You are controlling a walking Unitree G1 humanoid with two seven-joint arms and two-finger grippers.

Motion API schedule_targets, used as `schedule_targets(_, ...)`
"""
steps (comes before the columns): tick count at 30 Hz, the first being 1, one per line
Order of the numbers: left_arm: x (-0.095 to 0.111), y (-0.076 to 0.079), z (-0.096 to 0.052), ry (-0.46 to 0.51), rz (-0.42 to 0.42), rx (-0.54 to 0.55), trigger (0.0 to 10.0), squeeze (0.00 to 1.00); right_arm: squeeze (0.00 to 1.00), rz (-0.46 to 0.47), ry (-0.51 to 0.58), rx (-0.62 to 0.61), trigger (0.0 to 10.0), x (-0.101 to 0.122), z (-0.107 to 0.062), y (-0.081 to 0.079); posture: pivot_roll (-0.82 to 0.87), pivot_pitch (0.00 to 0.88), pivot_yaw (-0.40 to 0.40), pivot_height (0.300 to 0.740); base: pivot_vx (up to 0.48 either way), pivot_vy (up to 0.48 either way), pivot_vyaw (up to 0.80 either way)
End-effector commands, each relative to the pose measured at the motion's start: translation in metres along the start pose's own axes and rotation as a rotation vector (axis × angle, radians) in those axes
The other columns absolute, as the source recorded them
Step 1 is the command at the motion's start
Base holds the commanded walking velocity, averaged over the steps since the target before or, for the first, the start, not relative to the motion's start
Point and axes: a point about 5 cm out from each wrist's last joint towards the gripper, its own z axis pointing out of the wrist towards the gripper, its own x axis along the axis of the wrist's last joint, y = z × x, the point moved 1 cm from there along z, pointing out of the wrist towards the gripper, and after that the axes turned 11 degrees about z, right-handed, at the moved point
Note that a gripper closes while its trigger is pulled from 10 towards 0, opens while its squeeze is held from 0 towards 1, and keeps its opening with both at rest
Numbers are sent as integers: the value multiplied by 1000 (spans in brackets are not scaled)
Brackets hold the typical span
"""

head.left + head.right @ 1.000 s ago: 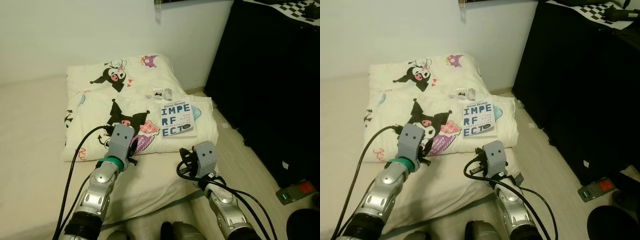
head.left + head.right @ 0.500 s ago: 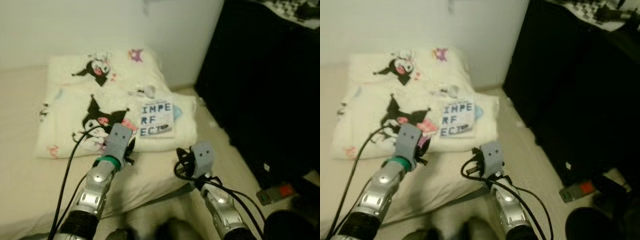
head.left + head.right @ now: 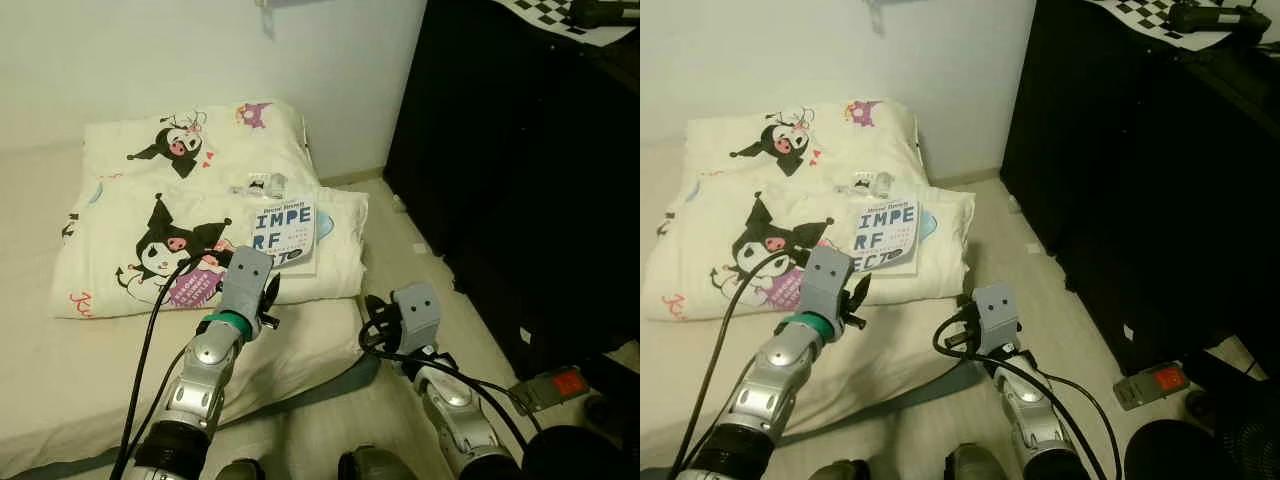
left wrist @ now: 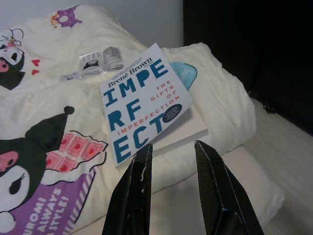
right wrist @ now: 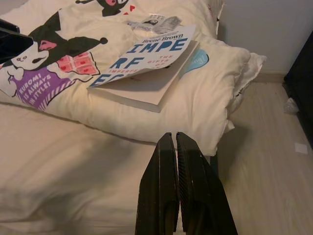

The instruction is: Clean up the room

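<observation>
**Inspector 1:** Left wrist view first: we record the left gripper (image 4: pixel 171 164) with its two long black fingers spread, a clear gap between them and nothing in it. They point at a paperback book (image 4: pixel 143 102) with a white glossy cover and large blue block lettering.

**Inspector 2:** Agreed. We place that book flat on a folded cream quilt (image 3: pixel 130 250), soft and puffy, printed with black cartoon characters and a purple patch. The book sits near the quilt's right end, its cover lifted slightly off the pages in the right wrist view.

**Inspector 1:** We note a small crinkled plastic packet (image 3: pixel 258 183) just beyond the book's far edge, also on the quilt. Its contents are too small for us to read.

**Inspector 2:** The right gripper (image 5: pixel 174 142) has its fingers pressed together, ribbed inner faces meeting. It hangs low over the bed's edge, apart from the book.

**Inspector 1:** The quilt rests on a bed (image 3: pixel 60 380) under a smooth beige sheet, against a plain pale wall.

**Inspector 2:** To the robot's right we log pale wood-grain floor (image 3: pixel 410 250), a tall black cabinet (image 3: pixel 520 170), and a small grey device with a red patch (image 3: pixel 553 386) lying on the floor.
</observation>
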Motion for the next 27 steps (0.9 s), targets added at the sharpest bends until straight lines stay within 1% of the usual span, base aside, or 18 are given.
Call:
schedule_targets(1,-8,1,-2,-36,-1,-6,10000,0,0,9,-16,-5,10000,-4,-3,1,-106,59,33,740,0,0,0)
schedule_targets(6,-8,1,-2,-36,-8,-3,10000,0,0,9,-10,-3,10000,-3,-2,0,-107,61,33,740,0,0,0)
schedule_targets(8,-8,-1,-2,-41,-36,11,10000,0,0,11,27,-4,10000,7,1,-2,-106,69,35,740,0,0,0)
schedule_targets(10,-8,-2,-2,-42,-44,16,10000,0,0,10,42,-4,10000,10,3,-2,-106,69,35,740,0,0,0)
schedule_targets(12,-9,-7,-1,-49,-38,35,10000,0,0,12,101,-24,10000,26,9,-1,-106,80,36,740,0,0,0)
schedule_targets(15,-9,-9,0,-50,-35,39,10000,0,0,12,121,-34,10000,32,12,0,-106,85,37,740,0,0,0)
schedule_targets(16,-10,-11,1,-54,-23,47,10000,0,0,8,145,-45,10000,39,15,1,-102,98,37,740,0,0,0)
schedule_targets(19,-8,-20,3,-53,-20,89,10000,0,0,-4,212,-72,10000,57,23,1,-92,122,35,740,0,0,0)
schedule_targets(21,-7,-25,3,-51,-30,109,10000,0,0,-17,234,-83,10000,62,24,2,-90,132,29,740,0,0,0)
schedule_targets(22,-7,-25,3,-51,-30,109,10000,0,0,-17,234,-83,10000,62,24,2,-90,132,29,740,0,0,0)
schedule_targets(24,-7,-39,2,-49,-61,160,10000,0,0,-39,276,-105,10000,73,25,4,-83,135,23,740,0,0,0)
schedule_targets(25,-7,-39,2,-49,-61,160,10000,0,0,-39,276,-105,10000,73,25,4,-83,135,23,740,0,0,0)
schedule_targets(27,-7,-47,1,-47,-71,189,10000,0,0,-54,299,-117,10000,79,25,6,-80,143,20,740,0,0,0)
